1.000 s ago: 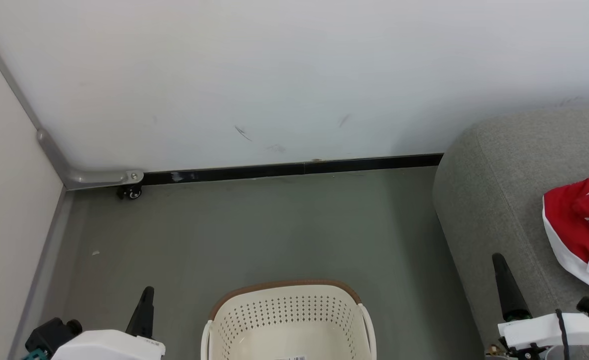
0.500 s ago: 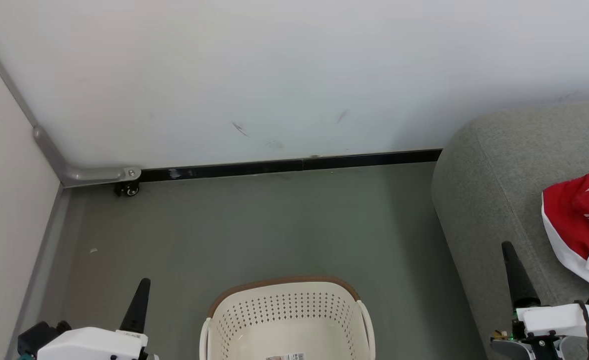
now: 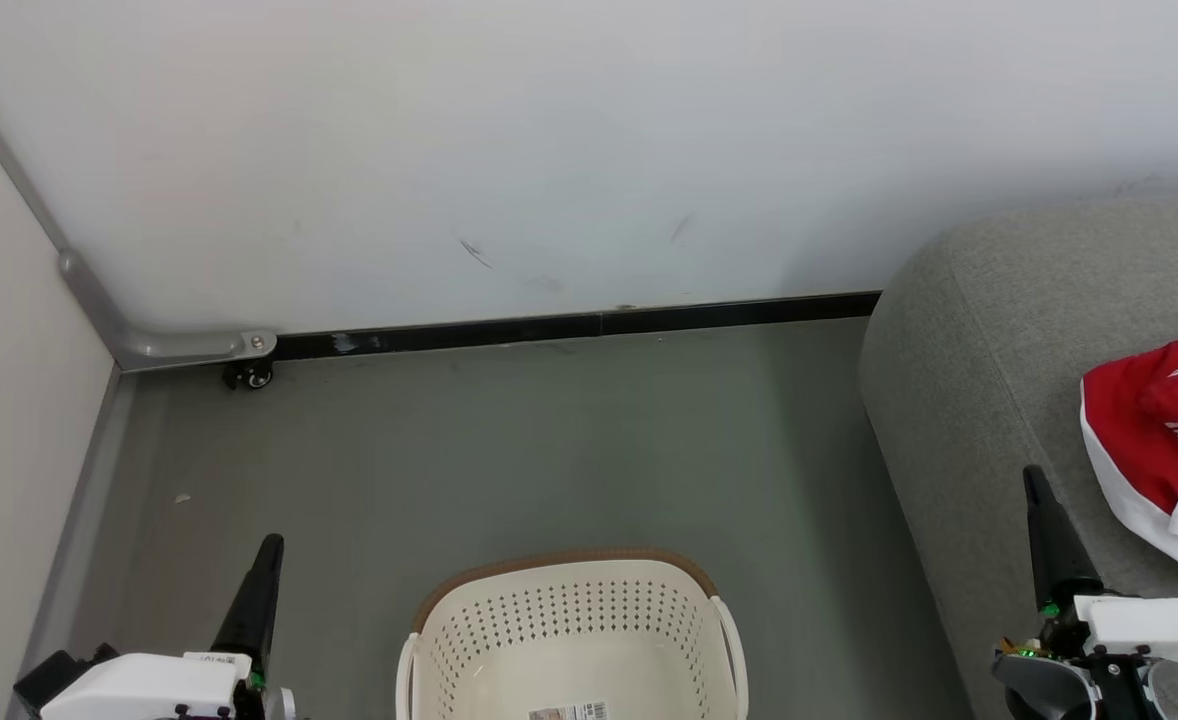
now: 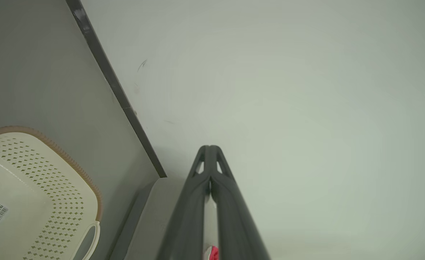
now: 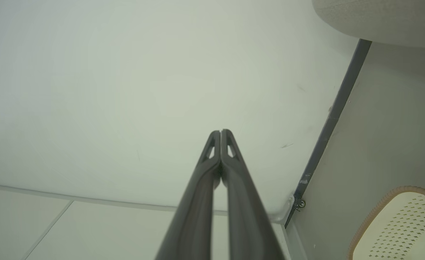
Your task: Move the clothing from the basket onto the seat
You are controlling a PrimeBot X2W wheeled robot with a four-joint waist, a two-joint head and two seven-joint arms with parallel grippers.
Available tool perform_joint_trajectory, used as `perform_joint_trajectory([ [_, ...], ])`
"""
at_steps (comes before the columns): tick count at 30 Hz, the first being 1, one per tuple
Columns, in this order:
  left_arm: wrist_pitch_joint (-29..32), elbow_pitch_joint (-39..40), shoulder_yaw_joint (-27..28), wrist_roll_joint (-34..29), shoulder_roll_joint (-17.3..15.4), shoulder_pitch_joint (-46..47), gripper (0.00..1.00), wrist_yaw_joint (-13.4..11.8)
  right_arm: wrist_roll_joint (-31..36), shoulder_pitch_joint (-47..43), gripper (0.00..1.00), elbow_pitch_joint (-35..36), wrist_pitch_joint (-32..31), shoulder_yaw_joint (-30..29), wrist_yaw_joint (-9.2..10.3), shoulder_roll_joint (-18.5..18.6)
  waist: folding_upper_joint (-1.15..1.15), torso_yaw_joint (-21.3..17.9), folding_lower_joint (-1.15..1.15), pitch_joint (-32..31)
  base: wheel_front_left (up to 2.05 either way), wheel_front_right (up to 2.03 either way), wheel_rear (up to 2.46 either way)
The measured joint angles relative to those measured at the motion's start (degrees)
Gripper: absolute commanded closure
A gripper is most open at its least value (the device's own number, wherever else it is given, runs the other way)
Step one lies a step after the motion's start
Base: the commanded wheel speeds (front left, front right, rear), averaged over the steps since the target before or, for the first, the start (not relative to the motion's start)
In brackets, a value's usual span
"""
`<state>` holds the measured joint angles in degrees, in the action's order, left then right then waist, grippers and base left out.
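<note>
Left end effector (image 3: pixel 269 548): fingers pressed together, nothing between them, parked left of the basket (image 3: pixel 564 556), pointing at the wall (image 3: pixel 589 150). Right end effector (image 3: pixel 1033 478): same, tips together and empty, right of the basket on the seat's (image 3: pixel 979 330) side.

Both flank the basket rather than reach into it. That reads as a neutral parked pose, probably because there's nothing in there to pick.

The basket sits on the floor (image 3: pixel 549 440) between the arms. What shows of its inside is bare except a label (image 3: pixel 569 712). Its near end is cut off, so I can't vouch for that part.

Clothing (image 3: pixel 1144 440): red-and-white heap on the seat, right of the basket and well apart from it, near the right end effector but not touching it. Can't tell if the heap is one garment or both.

My read: task done or nearly so, pending a look at the basket's hidden end.
</note>
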<state>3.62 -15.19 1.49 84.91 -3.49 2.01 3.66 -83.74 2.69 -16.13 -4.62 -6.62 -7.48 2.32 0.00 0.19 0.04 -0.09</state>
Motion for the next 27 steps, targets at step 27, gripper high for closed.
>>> perform_joint_trajectory([
  [27, 1.98, -0.16, 2.63, 7.34, 0.81, 0.72, 1.00, 2.93, -7.79, 0.97, 1.00, 0.40, -1.20, -0.97, 0.01, 0.01, 0.00, -0.20, -0.01, 0.25, 0.00, 0.00, 0.00],
])
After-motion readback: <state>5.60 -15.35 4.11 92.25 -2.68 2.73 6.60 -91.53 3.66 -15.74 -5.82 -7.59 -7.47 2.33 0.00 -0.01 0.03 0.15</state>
